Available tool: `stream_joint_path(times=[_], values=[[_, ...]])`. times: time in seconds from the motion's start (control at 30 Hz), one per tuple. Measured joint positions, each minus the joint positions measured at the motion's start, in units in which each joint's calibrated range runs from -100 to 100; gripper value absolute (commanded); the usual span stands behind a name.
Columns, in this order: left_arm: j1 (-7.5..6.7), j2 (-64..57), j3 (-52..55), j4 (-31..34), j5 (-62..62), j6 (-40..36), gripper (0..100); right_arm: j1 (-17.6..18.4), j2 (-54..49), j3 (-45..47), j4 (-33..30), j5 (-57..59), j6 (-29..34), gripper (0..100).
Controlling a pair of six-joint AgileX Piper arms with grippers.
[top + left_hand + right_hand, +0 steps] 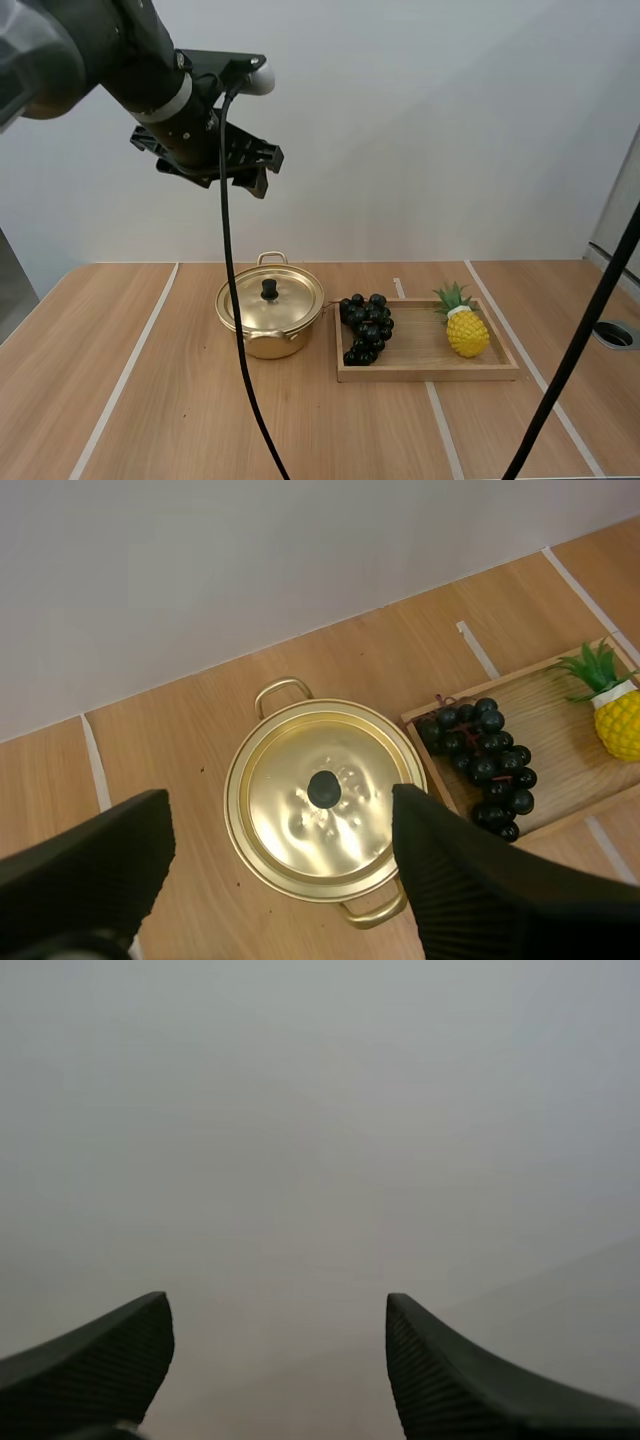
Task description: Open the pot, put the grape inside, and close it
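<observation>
The left hand [245, 170] hangs high over the surface [150, 400], well above the pot [270, 318]. Its fingers [470, 880] are spread wide with nothing between them. In its wrist view the pot sits beneath the gap between the two fingers. The gold pot stands on the surface with the lid [272, 300] on and a black knob [323, 789] at the lid's middle. One handle points toward the wall and the other toward the near edge. Just beside the pot, to its right in the high view, lies a wooden tray [420, 370]. The grapes [366, 326], a dark bunch, lie at the tray's end next to the pot and reach its near rim. A pineapple [467, 330] sits at the other end, apart from them. The right hand [280, 1305] is also wide open and empty; it faces a pale blank, perhaps the wall, though I cannot tell.
</observation>
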Motion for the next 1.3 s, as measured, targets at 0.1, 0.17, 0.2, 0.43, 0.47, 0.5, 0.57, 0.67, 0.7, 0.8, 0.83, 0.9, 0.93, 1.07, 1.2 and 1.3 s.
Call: stream_joint_path(times=[0.1,0.17,0.2,0.43,0.47,0.5,0.57,0.67,0.7,0.8,0.83,0.9,0.93,1.07,1.2,1.3], values=[[0.0,0.0,3.2,-0.5,-5.2,0.9,100,0.0,-0.2,3.5,0.0,0.0,-0.3,100],[0.0,0.0,4.8,-0.8,-7.6,1.3,100,0.0,-0.2,7.2,0.0,0.0,-0.5,100],[0.0,0.0,5.4,-0.8,-8.9,1.4,100,0.0,-0.2,9.0,0.0,0.0,-0.5,100],[0.0,0.0,7.5,-2.7,-14.3,4.0,100,0.0,-0.3,23.1,1.8,0.0,-0.5,100],[0.0,0.0,7.9,-3.3,-14.7,4.5,100,0.0,-0.4,25.3,2.2,0.0,-0.5,100],[0.0,0.0,8.5,-3.6,-15.0,5.0,100,0.0,-0.8,27.1,2.4,0.0,-0.5,100],[0.0,0.0,9.6,-4.2,-16.6,5.5,100,0.0,-1.3,31.4,3.1,0.0,-0.5,100],[0.0,0.1,11.5,-4.4,-18.8,5.7,100,0.0,-2.3,36.9,3.3,0.0,-0.5,100],[0.0,0.5,12.1,-4.4,-18.9,5.8,100,0.0,-2.4,38.4,3.3,0.0,-0.5,100],[0.0,2.2,13.4,-4.4,-19.1,5.9,100,0.0,-3.2,40.8,3.4,0.0,-0.5,100],[0.0,3.0,13.9,-4.4,-19.1,5.9,100,0.0,-3.4,41.0,3.4,0.0,-0.5,100],[0.0,4.5,14.9,-4.4,-19.1,5.9,100,0.0,-3.8,41.2,3.4,0.0,-0.5,100],[0.0,5.3,15.3,-4.4,-19.1,5.9,100,0.0,-3.9,41.3,3.4,0.0,-0.5,100],[0.0,8.3,16.5,-4.9,-20.0,7.5,100,0.0,-4.9,41.3,3.4,0.0,-0.8,100],[0.0,11.6,17.2,-6.4,-21.9,8.9,100,0.0,-5.2,41.3,3.4,0.0,-1.0,100],[0.0,13.8,17.2,-8.4,-23.1,10.8,100,0.0,-5.3,41.3,3.4,0.0,-1.0,100]])
